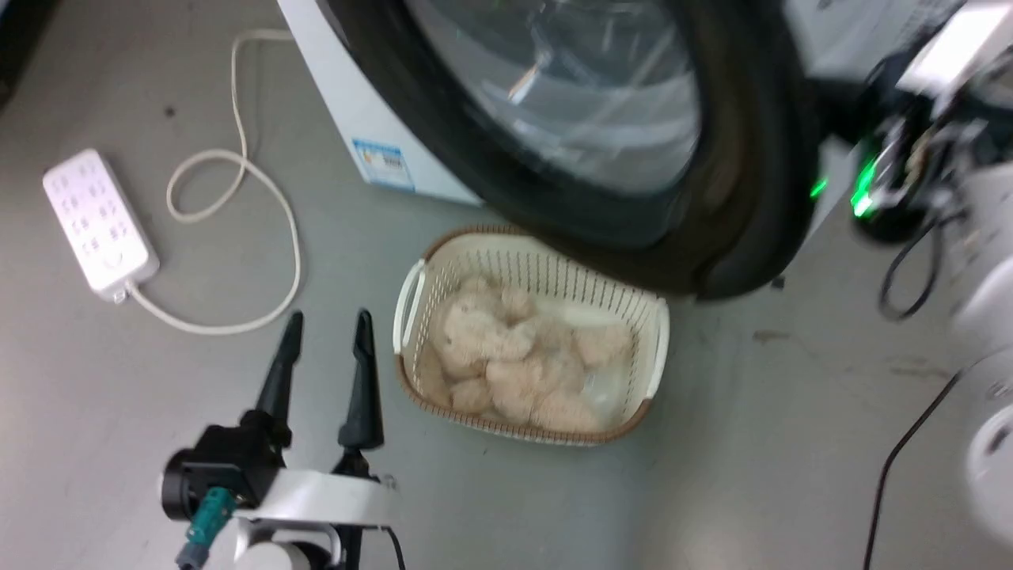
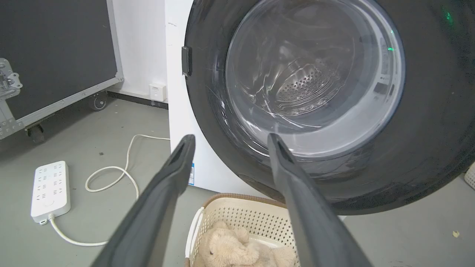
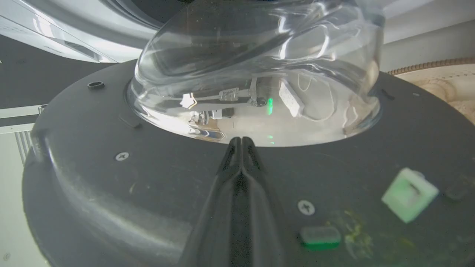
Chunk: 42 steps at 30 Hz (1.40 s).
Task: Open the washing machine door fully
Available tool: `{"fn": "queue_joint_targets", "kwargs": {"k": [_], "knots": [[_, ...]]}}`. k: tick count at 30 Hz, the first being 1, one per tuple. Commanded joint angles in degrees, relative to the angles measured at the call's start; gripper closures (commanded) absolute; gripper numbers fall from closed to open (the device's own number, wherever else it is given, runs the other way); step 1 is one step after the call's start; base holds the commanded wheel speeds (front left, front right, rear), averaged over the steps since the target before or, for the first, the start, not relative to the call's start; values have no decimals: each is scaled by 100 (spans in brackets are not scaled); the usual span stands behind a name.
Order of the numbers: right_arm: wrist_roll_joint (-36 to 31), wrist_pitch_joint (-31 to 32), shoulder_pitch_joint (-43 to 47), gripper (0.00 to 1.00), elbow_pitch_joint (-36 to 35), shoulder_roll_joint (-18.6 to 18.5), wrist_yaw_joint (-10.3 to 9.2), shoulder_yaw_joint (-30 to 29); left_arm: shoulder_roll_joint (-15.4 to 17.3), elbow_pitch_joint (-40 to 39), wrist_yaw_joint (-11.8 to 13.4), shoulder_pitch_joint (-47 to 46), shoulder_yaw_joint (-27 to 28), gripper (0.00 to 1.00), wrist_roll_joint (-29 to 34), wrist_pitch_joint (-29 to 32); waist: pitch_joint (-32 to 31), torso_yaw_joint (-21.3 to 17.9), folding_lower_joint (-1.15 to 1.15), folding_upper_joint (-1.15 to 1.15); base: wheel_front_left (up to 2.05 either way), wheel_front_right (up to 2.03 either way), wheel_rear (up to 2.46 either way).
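- Right gripper (image 3: pixel 241 142): fingers pressed together, holding nothing, tips at the foot of the glass bowl (image 3: pixel 259 55) on the inner face of the washing machine door (image 3: pixel 111 193).
- Left gripper (image 1: pixel 328 324): spread wide, empty, beside the basket (image 1: pixel 657 348).
- Door stands partway out, above the basket.
- We judge it stiff, hinged and slick, with fragile glass; push on the black ring.
- Grey floor (image 1: pixel 554 507); power strip (image 1: pixel 95 222) lies well left.

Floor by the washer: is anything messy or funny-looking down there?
A little. A white power strip lies loose on the floor, its cord in loops. A basket holding a fluffy beige toy sits partly under the open washing machine door.
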Motion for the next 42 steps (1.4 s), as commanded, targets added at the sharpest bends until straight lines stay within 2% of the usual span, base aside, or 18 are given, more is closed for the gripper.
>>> {"fn": "queue_joint_targets", "kwargs": {"k": [1, 6, 12, 19, 24, 28, 33, 37, 41, 42], "knots": [[81, 90, 204, 100, -59, 82, 5, 27, 0, 54, -30, 75, -25, 0, 14, -30, -304, -79, 1, 0, 0, 0, 0], [410, 543, 805, 100, -346, 227, 5, 164, 0, 218, -5, 262, -135, 0, -44, -30, -692, -82, 1, 0, 0, 0, 0], [1430, 1048, 1024, 100, 206, 235, 5, 917, 0, 342, -13, 382, -322, 0, -33, -30, -999, 30, 1, 0, 0, 0, 0], [2961, 1323, 1238, 100, 448, 236, 5, 2299, 0, 439, -6, 462, -486, 0, -71, -30, -1123, 203, 1, 0, 0, 0, 0], [4240, 1355, 1661, 100, 85, 236, 5, 3600, 0, 521, -28, 499, -533, 0, -78, -30, -1151, 317, 1, 0, 0, 0, 0], [5369, 1034, 2265, 100, -611, 236, 5, 4882, 0, 534, -34, 534, -531, 0, -72, -30, -1162, 361, 1, 0, 0, 0, 0], [6407, 60, 2967, 100, -1611, 236, 5, 6408, 0, 529, -23, 554, -489, 0, -80, -30, -1170, 342, 1, 0, 0, 0, 0], [6733, -698, 3126, 100, -1968, 236, 5, 7016, 0, 484, 14, 593, -395, 0, -78, -30, -1202, 228, 1, 0, 0, 0, 0], [6742, -1240, 3100, 100, -2071, 141, 5, 7159, 0, 447, 31, 661, -248, 0, -43, -30, -1297, 67, 1, 0, 0, 0, 0], [6711, -1410, 3095, 57, -2120, 62, 5, 7162, 1, 439, 30, 680, -200, 0, -30, -30, -1331, 20, 1, 0, 0, 0, 0]]}}
